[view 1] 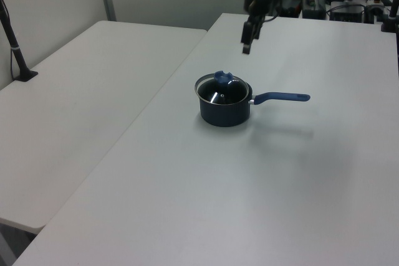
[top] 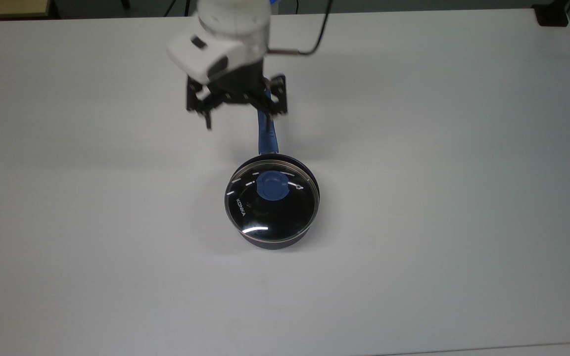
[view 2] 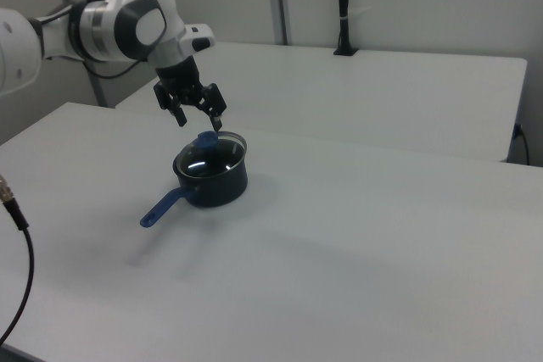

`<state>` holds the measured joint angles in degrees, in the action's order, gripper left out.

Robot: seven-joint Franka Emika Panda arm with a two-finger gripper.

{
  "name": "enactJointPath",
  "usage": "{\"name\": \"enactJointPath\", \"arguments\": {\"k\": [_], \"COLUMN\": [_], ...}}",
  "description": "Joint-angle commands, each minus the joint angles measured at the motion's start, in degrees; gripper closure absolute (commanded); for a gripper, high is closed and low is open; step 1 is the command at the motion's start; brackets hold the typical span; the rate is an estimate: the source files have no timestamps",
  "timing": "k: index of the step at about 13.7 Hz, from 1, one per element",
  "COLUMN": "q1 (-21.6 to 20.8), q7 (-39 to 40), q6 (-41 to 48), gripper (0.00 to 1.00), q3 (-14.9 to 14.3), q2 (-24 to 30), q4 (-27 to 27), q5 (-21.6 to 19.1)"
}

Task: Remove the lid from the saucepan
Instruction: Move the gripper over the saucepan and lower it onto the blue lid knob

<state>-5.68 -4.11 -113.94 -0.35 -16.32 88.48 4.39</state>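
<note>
Lid [top: 271, 200] seated on the saucepan [top: 275, 241], mid-table [top: 438, 173] in the top view; clear glass, metal rim, blue knob [top: 271, 187] at centre, white "KONKA" lettering toward the top view's left. Long blue handle [top: 267, 138] running up-frame from the pot, partly hidden beneath the gripper. Farther back, gripper [top: 238, 120] hanging in the air over that handle, apart from the lid, fingers spread wide with nothing between them. Above the knob and clear of it in the right view [view 2: 197, 119]. White arm [view 2: 127, 23] reaching in behind.
</note>
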Motion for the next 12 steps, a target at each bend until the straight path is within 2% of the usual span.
{"name": "enactJointPath", "arguments": {"k": [1, 8, 9, 12], "q1": [-2.2, -4.2, -4.3, -4.3], "q7": [-1.6, -3.7, -3.7, -3.5], "q6": [-6.3, -13.2, -13.9, -14.4], "gripper": [0.0, 0.0, 0.06, 0.08], "q3": [-0.4, -0.4, -0.5, -0.5], "q2": [-5.6, -9.6, -10.0, -10.1], "q4": [-2.6, -3.0, -3.0, -3.0], "q5": [-1.1, -1.0, -0.9, -0.5]}}
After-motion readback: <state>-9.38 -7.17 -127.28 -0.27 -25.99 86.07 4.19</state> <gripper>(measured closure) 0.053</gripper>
